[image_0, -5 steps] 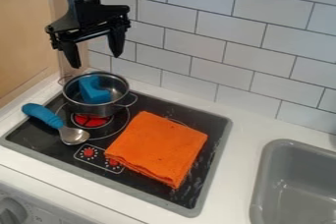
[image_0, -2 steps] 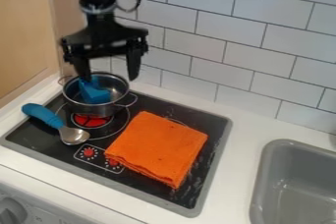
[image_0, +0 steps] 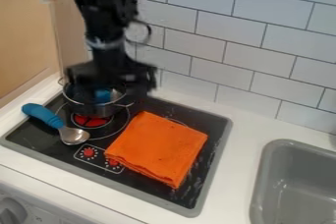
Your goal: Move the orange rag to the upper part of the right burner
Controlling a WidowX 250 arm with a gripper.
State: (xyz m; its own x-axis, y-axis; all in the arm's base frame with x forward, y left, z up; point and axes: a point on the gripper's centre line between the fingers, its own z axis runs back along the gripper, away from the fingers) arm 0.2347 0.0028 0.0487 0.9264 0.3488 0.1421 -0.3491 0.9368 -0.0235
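The orange rag (image_0: 157, 148) lies folded flat over the right side of the black stovetop (image_0: 216, 134), covering most of the right burner. A bit of that burner's ring shows past the rag's upper edge. Blurred, the gripper (image_0: 108, 96) hangs in front of the metal pot at the back left, up and to the left of the rag. Its fingers stand apart, one on the pot's left side and one by its right side, and it is not touching the rag.
The metal pot (image_0: 92, 108) holds a blue object (image_0: 103, 96), partly hidden by the gripper. A blue-handled spoon (image_0: 43, 115) lies at the stove's left. The grey sink (image_0: 298, 179) is at right, a tiled wall behind.
The gripper has come down and to the right from above the pot, now overlapping it in the view. Rag, pot and spoon have stayed put.
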